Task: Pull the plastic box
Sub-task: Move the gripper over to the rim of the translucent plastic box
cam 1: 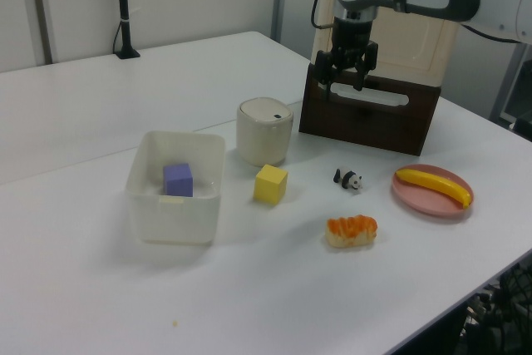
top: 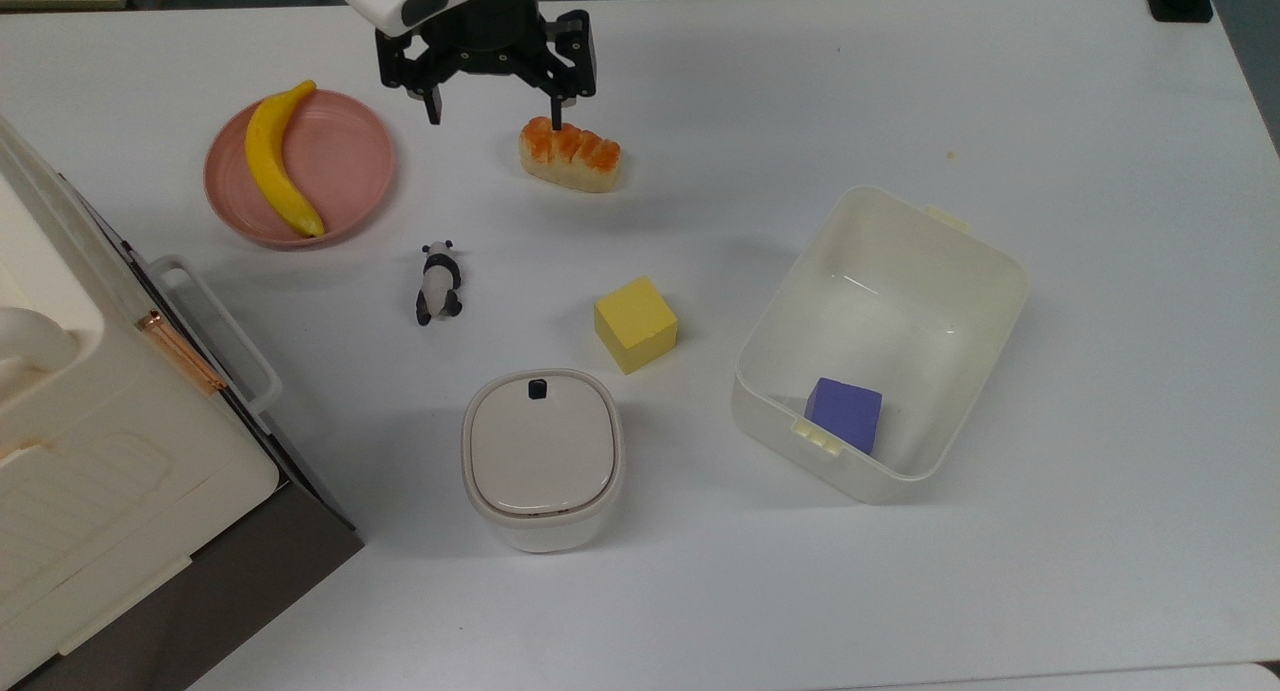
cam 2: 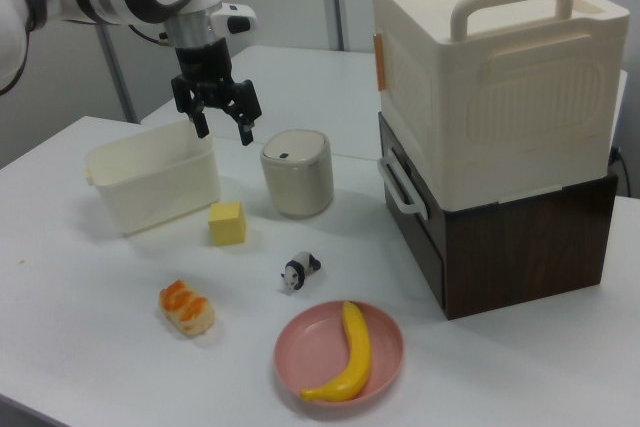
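— Just beneath the gripper [top: 496, 119], what lies nearest?
— With its fingers spread wide and holding nothing, it hangs by the orange-topped bread piece [top: 569, 155] and the banana [top: 277, 160] on its pink plate [top: 352, 161].
— And the plastic box [top: 1001, 301]?
— Well apart, on the top view's right, with a purple cube [top: 844, 414] inside.

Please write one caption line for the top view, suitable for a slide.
Open gripper hovers between the banana plate and the bread, far from the plastic box holding a purple cube.

Robot lab: white table [top: 900, 91] (toy props), partition walls.
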Motion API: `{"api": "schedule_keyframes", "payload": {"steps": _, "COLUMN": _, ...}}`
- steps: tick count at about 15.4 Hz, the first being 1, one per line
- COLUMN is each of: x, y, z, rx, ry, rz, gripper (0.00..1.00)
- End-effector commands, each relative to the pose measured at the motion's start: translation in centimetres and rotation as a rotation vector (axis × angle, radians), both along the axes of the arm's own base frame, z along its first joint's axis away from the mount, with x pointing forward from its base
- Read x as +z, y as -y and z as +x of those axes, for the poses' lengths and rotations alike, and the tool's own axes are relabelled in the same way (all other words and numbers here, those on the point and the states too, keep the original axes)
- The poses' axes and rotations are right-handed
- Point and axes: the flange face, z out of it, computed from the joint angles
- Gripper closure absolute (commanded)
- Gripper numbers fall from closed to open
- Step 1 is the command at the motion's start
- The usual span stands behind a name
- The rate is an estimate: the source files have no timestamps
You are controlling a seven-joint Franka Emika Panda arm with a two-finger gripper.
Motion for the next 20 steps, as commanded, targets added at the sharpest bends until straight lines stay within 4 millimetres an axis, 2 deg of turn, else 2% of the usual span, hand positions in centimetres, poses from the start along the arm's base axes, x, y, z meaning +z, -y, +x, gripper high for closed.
{"api": "schedule_keyframes", "payload": {"steps": 1, "x": 0.1, "y": -4.3, "z": -0.2, "rx": 0.063, "ry": 0.031, "rz": 0.03, "gripper": 0.0}}
{"api": "schedule_keyframes", "payload": {"steps": 3, "x": 0.5, "y": -6.9, "z": 0.3, "rx": 0.14, "ry": 0.087, "rz": 0.035, "gripper": 0.0}}
{"api": "schedule_keyframes", "payload": {"steps": 6, "x": -1.0, "y": -10.9, "z": 1.4, "rx": 0.323, "ry": 0.119, "rz": 0.083, "gripper": 0.0}}
{"api": "schedule_keyframes", "payload": {"steps": 8, "x": -1.5, "y": -12.4, "z": 2.1, "rx": 0.387, "ry": 0.167, "rz": 0.133, "gripper": 0.0}}
{"api": "schedule_keyframes", "payload": {"steps": 10, "x": -3.7, "y": -14.2, "z": 2.8, "rx": 0.5, "ry": 0.151, "rz": 0.131, "gripper": 0.0}}
{"api": "schedule_keyframes", "payload": {"steps": 14, "x": -6.3, "y": -16.4, "z": 4.9, "rx": 0.636, "ry": 0.193, "rz": 0.139, "gripper": 0.0}}
{"api": "schedule_keyframes", "payload": {"steps": 17, "x": -8.4, "y": -19.7, "z": 4.9, "rx": 0.712, "ry": 0.182, "rz": 0.144, "gripper": 0.0}}
{"api": "schedule_keyframes", "payload": {"steps": 20, "x": -9.7, "y": -22.7, "z": 4.7, "rx": 0.758, "ry": 0.196, "rz": 0.149, "gripper": 0.0}}
